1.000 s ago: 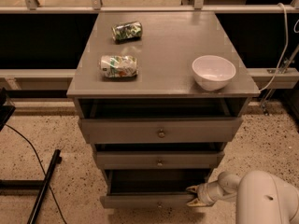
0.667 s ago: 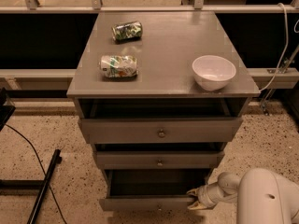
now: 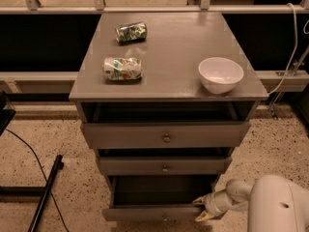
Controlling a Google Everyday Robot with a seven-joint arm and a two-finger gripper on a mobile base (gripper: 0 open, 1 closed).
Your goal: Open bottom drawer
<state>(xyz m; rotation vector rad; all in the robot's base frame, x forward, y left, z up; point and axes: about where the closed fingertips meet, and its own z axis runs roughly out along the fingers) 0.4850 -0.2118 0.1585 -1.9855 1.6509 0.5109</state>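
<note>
Two fingers spread apart on the gripper, low at the right end of the bottom drawer, which stands partway out beneath the middle drawer. Best pull straight back, level, so nothing jolts the white bowl above.

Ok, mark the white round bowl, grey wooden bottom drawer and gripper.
white round bowl (image 3: 220,72), camera view, inner wall.
grey wooden bottom drawer (image 3: 145,213), camera view, front panel.
gripper (image 3: 198,210), camera view, its tip, by the drawer's right front corner.
</note>
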